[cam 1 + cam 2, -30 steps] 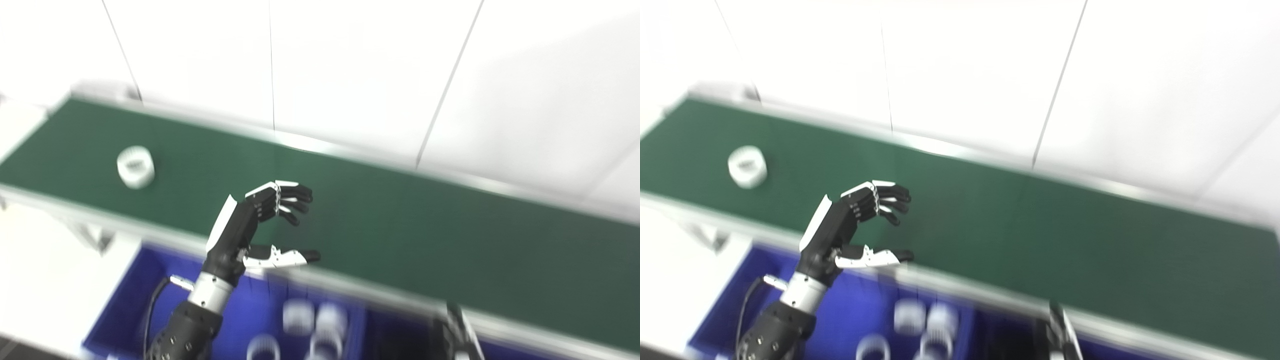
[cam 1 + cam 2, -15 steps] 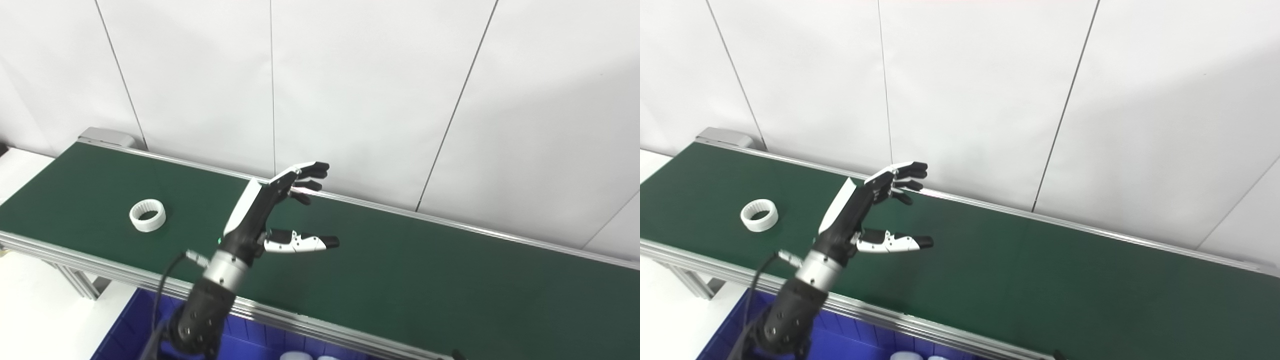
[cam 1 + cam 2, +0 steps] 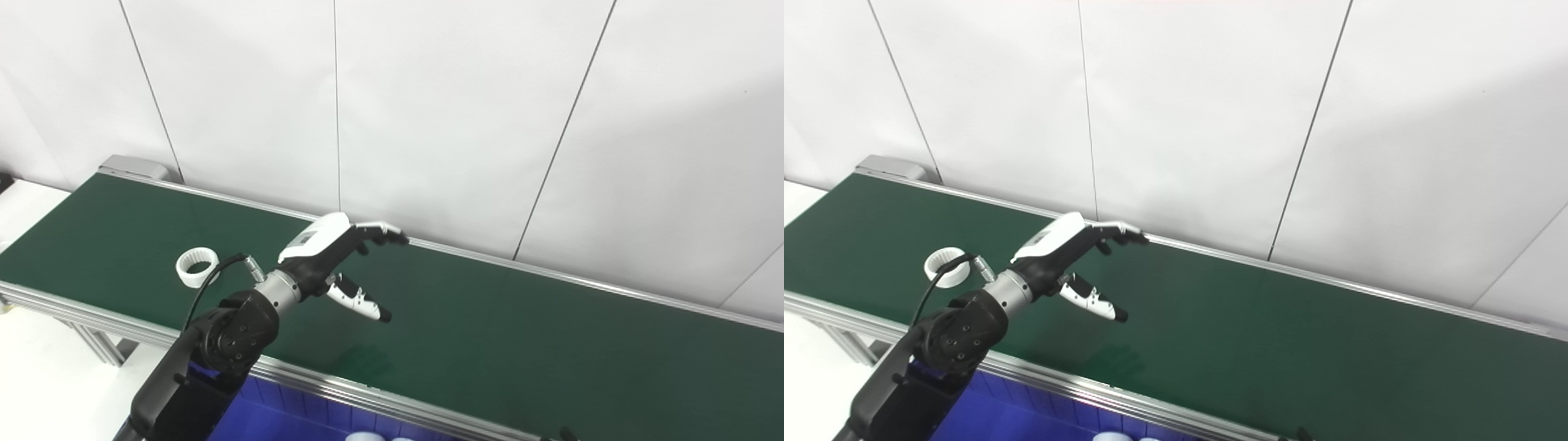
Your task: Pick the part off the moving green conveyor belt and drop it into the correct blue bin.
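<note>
The white panelled wall (image 3: pixel 459 110) fills the upper half of both views, its dark seams running down to the far rail. Below it the green conveyor belt (image 3: pixel 520 343) crosses the scene on a slant, from 10 o'clock down to 4 o'clock, with aluminium rails (image 3: pixel 343 387) along its near and far edges. A grey end housing (image 3: pixel 125 165) caps the belt at its 10 o'clock end.

At 6 o'clock, under the near rail, a strip of the blue bin (image 3: pixel 288 419) shows, with the tops of two white parts (image 3: pixel 376 437) just visible at the bottom edge.

The left arm (image 3: pixel 208 355) rises from 7 o'clock and reaches over the near rail. The left hand (image 3: pixel 331 251) hangs above the belt near the picture's centre, palm down, holding nothing: its fingers (image 3: pixel 383 233) stretch toward 3 o'clock, close alongside one another, while the thumb (image 3: pixel 361 303) splays away from them toward 4 o'clock. A faint shadow of the hand lies on the belt at 6 o'clock from it.

The part, a white ring (image 3: pixel 197 267) with a toothed inner face, lies flat on the belt at 9 o'clock from the left hand, near it but apart, just behind the arm's cable (image 3: pixel 211 285).

Of the right hand only a dark tip (image 3: pixel 566 433) shows at the bottom edge, near 5 o'clock; whether its fingers are spread or closed cannot be told.
</note>
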